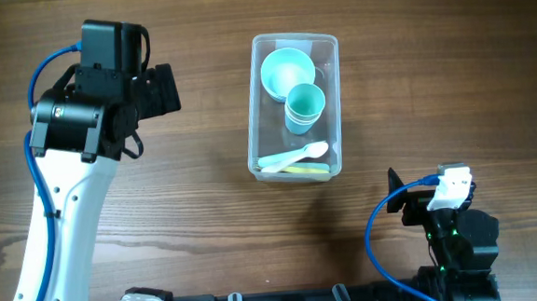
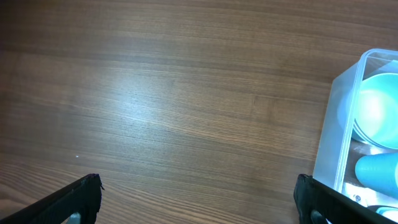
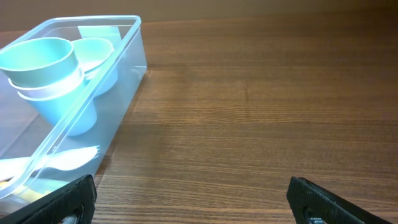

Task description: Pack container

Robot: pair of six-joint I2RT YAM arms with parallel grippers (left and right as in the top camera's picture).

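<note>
- The left jaws stand wide apart with nothing between them; only bare bench lies below and ahead of them.
- The right jaws are likewise spread and empty, low over the bench.
- The container sits off to the right of the left jaws, its near wall just past the right fingertip in the left wrist view. From the right jaws it lies ahead and to the left, its long side angled away, well apart from both tips.
- Inside it are a teal bowl, stacked cups leaning beside the bowl, a pale spoon, and a yellowish piece under the spoon that I cannot make out.
- No loose item shows on the bench in any view, so the packing looks finished or nearly so.
- I judge the next move calls for no grasp: each arm need only keep its jaws off the container's rim while backing to rest. No lid is in view.
</note>
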